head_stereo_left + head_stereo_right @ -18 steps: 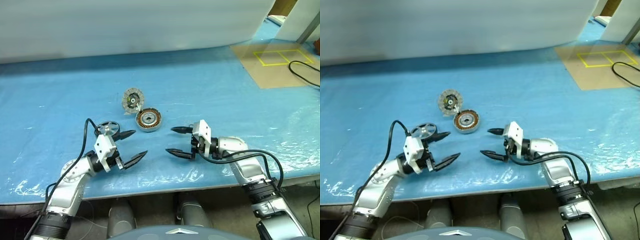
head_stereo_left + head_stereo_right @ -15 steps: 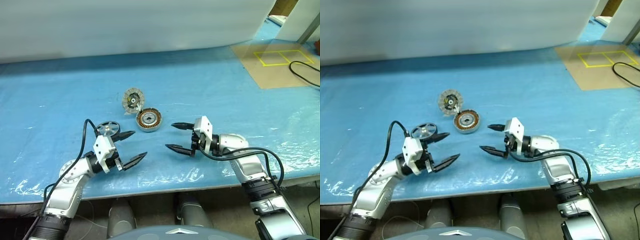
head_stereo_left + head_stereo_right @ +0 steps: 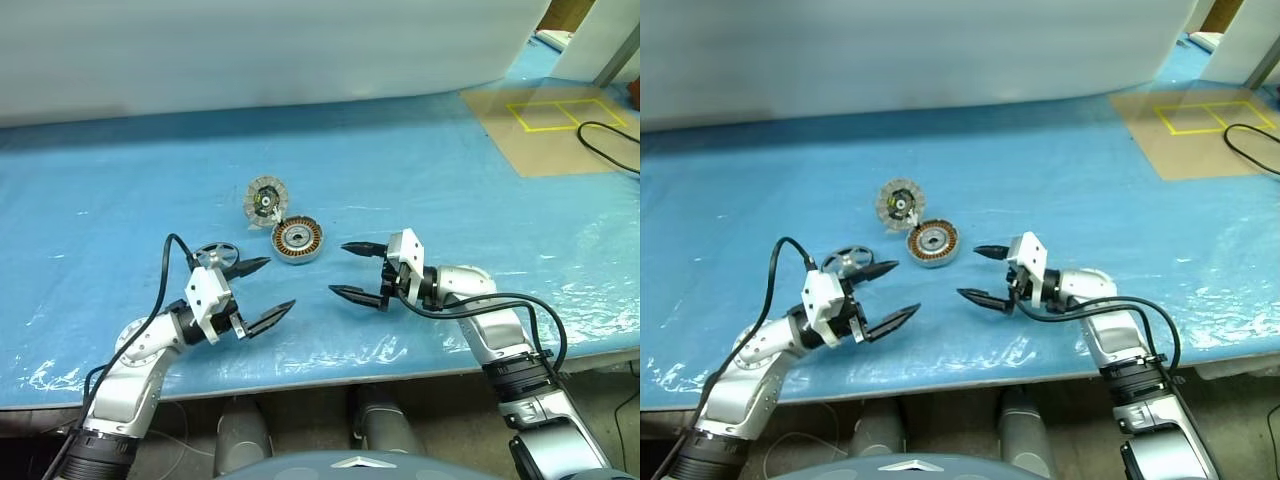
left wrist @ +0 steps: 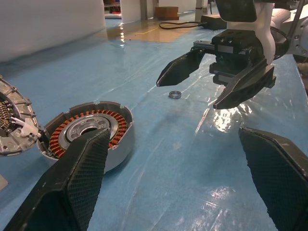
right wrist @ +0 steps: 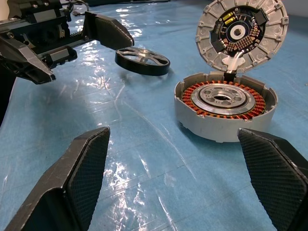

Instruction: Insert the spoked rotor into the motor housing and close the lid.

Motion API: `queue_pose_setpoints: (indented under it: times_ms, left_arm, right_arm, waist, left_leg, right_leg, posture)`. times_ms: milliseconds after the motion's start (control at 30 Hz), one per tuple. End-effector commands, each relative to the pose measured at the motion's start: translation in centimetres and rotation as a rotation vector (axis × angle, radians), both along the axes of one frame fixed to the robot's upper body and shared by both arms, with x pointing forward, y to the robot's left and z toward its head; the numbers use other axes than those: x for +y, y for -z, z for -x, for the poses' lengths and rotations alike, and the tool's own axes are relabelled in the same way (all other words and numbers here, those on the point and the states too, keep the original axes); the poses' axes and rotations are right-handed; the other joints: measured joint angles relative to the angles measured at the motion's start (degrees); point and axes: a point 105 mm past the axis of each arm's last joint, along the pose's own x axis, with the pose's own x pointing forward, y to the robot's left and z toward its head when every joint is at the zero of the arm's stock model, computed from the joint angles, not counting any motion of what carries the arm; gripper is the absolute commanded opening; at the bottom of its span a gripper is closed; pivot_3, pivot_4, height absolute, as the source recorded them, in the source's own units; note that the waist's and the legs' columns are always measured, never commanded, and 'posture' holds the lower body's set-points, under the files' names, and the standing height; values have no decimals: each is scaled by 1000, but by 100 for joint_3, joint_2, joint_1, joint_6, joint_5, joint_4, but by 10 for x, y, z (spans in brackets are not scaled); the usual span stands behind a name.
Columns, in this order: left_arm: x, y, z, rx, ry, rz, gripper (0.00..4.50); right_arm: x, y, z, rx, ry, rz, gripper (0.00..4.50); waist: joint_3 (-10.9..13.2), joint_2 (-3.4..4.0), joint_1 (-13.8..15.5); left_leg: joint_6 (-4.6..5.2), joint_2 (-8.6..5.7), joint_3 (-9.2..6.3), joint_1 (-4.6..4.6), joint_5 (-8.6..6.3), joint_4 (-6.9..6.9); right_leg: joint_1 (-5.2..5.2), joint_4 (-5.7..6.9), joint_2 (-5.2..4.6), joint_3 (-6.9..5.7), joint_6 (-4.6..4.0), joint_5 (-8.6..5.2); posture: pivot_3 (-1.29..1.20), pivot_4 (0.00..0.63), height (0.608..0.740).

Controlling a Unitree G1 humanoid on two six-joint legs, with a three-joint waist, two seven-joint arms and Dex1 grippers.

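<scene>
Left eye view, blue counter [image 3: 450,180]: one spoked rotor [image 3: 216,256], one motor housing [image 3: 297,240] with windings and an empty bore, one lid [image 3: 265,199] tilted up behind it. Left gripper [image 3: 262,292] by the rotor and right gripper [image 3: 352,270] both gaped, empty.

Both arms up front, nothing held.
I've got the left gripper [image 3: 262,289] aimed forward and to the right, fingers [image 3: 270,318] spread wide. The right gripper [image 3: 353,271] is turned in toward the left, roughly level, fingers [image 3: 350,294] also wide apart. The two sets of tips face each other across a gap, not touching, forearms angled inward.
</scene>
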Motion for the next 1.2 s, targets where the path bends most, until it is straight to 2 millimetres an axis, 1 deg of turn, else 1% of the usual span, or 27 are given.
queue_pose_setpoints:
  times_ms: [33,233,500,700,900,1067,1200]
  left_arm:
    - [3,-11,2,-40,-5,11,4500]
    - [4,-5,3,-31,-10,7,4500]
    - [4,-3,4,-30,-12,7,4500]
    - [2,-14,2,-42,-9,7,4500]
    - [0,-20,1,-44,-14,6,4500]
    - [-2,-20,0,-44,-27,12,4500]
    - [-1,-18,1,-40,-47,14,4500]
  right_arm:
    - [5,-14,3,-49,-25,-33,4468]
    - [5,-13,3,-47,-26,-29,4468]
    - [5,-13,3,-45,-30,-26,4468]
    - [5,-13,3,-45,-30,-27,4468]
    - [10,-13,2,-39,-43,-1,4468]
    - [21,-19,-2,-48,-104,45,4468]
    - [33,-37,-14,-95,-143,59,4468]
  waist:
    - [0,0,0]
    - [0,0,-1]
    - [0,0,-2]
    - [0,0,0]
    - [0,0,-1]
    - [0,0,-15]
    - [0,0,-23]
  left_leg:
    - [0,0,0,0,0,0]
    - [0,0,0,1,0,0]
    - [0,0,0,1,0,0]
    - [0,0,0,1,0,0]
    - [0,0,0,1,0,0]
    - [0,0,0,3,1,0]
    - [0,0,0,2,1,3]
  right_leg:
    - [0,0,0,0,0,0]
    - [0,0,0,0,0,0]
    - [0,0,0,0,0,0]
    - [0,0,0,0,0,0]
    - [0,1,0,0,0,0]
    - [0,6,1,1,0,0]
    - [-1,8,1,1,0,0]
  posture:
    - [0,150,740]
    - [0,150,740]
    - [0,150,740]
    - [0,150,740]
    - [0,150,740]
    - [0,150,740]
    - [0,150,740]
